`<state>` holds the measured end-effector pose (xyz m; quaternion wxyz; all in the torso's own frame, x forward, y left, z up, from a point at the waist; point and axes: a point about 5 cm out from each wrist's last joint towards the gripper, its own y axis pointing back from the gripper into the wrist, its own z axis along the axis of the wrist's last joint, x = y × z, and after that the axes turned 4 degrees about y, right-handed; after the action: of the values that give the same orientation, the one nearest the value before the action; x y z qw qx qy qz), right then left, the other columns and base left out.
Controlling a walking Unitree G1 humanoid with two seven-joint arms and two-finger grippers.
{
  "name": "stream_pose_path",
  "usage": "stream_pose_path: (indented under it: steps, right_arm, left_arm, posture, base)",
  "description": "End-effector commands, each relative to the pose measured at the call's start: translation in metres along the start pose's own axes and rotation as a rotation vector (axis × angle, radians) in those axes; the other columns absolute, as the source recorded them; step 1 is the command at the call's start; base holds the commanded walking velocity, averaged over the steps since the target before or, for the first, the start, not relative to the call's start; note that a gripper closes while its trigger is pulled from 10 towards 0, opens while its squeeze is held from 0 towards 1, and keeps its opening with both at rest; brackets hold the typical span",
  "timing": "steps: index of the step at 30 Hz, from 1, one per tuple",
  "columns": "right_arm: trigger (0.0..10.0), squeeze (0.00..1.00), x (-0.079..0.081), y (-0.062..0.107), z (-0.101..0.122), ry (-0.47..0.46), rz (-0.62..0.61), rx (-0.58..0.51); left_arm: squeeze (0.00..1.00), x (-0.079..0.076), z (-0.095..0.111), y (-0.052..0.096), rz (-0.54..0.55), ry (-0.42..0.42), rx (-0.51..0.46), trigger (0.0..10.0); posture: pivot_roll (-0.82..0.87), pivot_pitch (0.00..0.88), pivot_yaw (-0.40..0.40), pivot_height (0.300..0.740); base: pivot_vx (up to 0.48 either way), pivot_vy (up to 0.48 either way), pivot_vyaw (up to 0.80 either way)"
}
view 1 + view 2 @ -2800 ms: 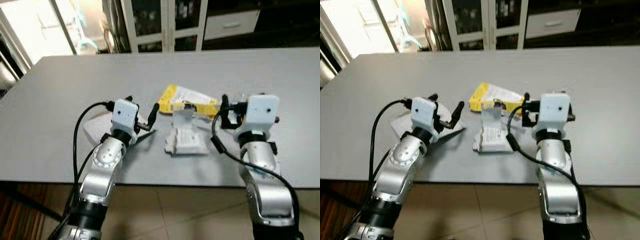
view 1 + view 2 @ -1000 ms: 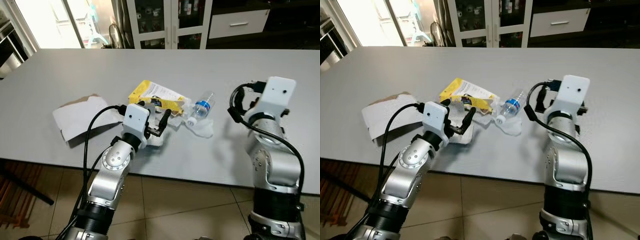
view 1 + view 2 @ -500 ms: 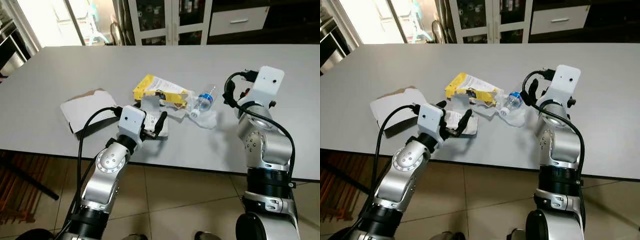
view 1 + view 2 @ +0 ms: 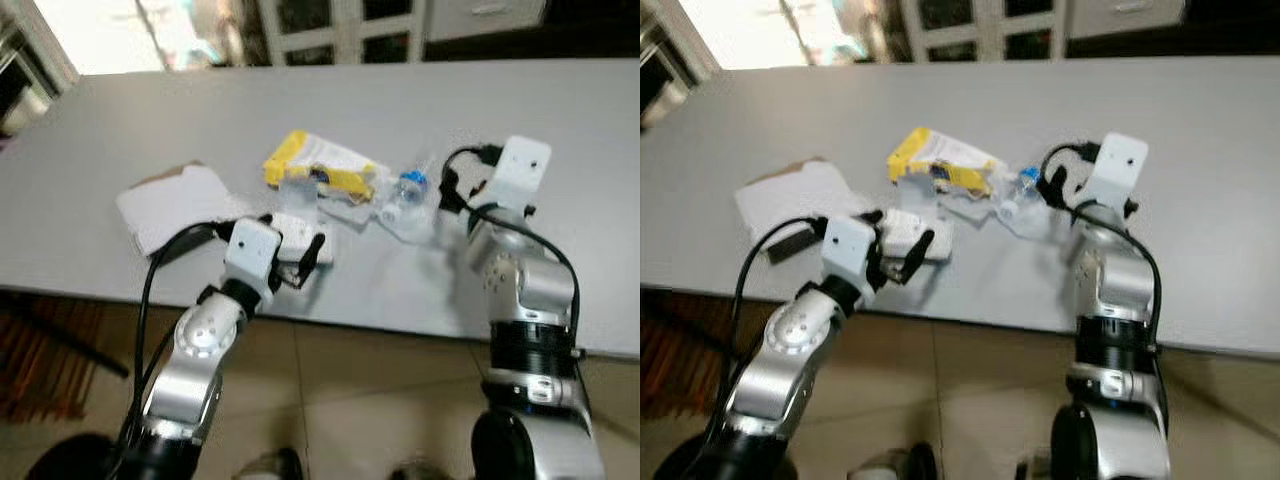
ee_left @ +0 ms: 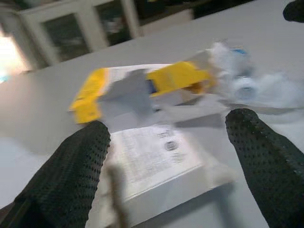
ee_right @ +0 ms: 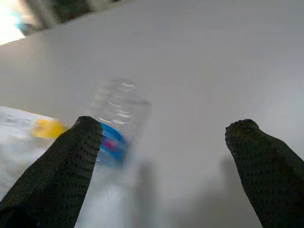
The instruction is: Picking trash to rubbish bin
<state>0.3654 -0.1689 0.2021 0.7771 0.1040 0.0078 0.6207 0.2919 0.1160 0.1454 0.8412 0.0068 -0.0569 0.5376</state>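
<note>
Left wrist view: left gripper (image 5: 164,142) wide open, straddling the white carton (image 5: 156,164) at the table's (image 4: 450,110) near edge, yellow packet (image 4: 318,168) just behind. Right gripper (image 6: 161,147) also spread wide, plastic bottle (image 6: 116,116) beside one finger. Best approach, I judge: advance left until the carton sits fully between the fingers, then close squarely across its short sides.
</note>
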Motion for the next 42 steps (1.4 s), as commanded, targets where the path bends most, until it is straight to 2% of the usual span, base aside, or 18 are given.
stream_pose_path:
  steps: [1, 19, 32, 35, 36, 40, 42]
  right_arm:
    - [10.0, 0.0, 0.007, -0.002, 0.001, -0.014, 0.039, 0.0]
    - [10.0, 0.0, 0.034, -0.016, 0.01, 0.025, 0.145, 0.001]
    - [10.0, 0.0, 0.035, -0.02, 0.012, 0.039, 0.138, -0.006]
    - [10.0, 0.0, 0.034, -0.02, 0.011, 0.076, 0.123, -0.026]
    - [10.0, 0.0, 0.032, -0.019, 0.008, 0.117, 0.11, -0.047]
    - [10.0, 0.0, 0.03, -0.018, 0.006, 0.157, 0.093, -0.071]
    - [10.0, 0.0, 0.023, -0.016, 0.006, 0.226, 0.063, -0.106]
  left_arm:
    - [0.0, 0.001, 0.001, 0.002, -0.003, 0.0, 0.007, 10.0]
    - [0.0, 0.001, 0.001, 0.019, 0.044, -0.002, 0.039, 10.0]
    - [0.0, 0.0, 0.002, 0.022, 0.044, 0.005, 0.041, 10.0]
    - [0.0, -0.001, 0.003, 0.022, 0.041, 0.012, 0.037, 10.0]
    - [0.0, -0.001, 0.003, 0.021, 0.039, 0.015, 0.036, 10.0]
    - [0.0, -0.001, 0.003, 0.02, 0.04, 0.015, 0.038, 10.0]
    - [0.0, -0.003, 0.002, 0.02, 0.039, 0.019, 0.041, 10.0]
  posture:
    - [0.02, 0.184, 0.114, 0.74]
    - [0.07, 0.228, 0.07, 0.74]
    - [0.08, 0.234, 0.069, 0.74]
    - [0.07, 0.233, 0.072, 0.74]
    - [0.07, 0.235, 0.074, 0.74]
    - [0.07, 0.235, 0.074, 0.74]
    - [0.06, 0.235, 0.077, 0.74]
  base:
    - [0.0, 0.0, 0.0]
    - [0.0, 0.0, 0.0]
    - [0.0, 0.0, 0.0]
    - [0.0, 0.0, 0.0]
    - [0.0, 0.0, 0.0]
    - [0.0, 0.0, 0.0]
    - [0.0, 0.0, 0.0]
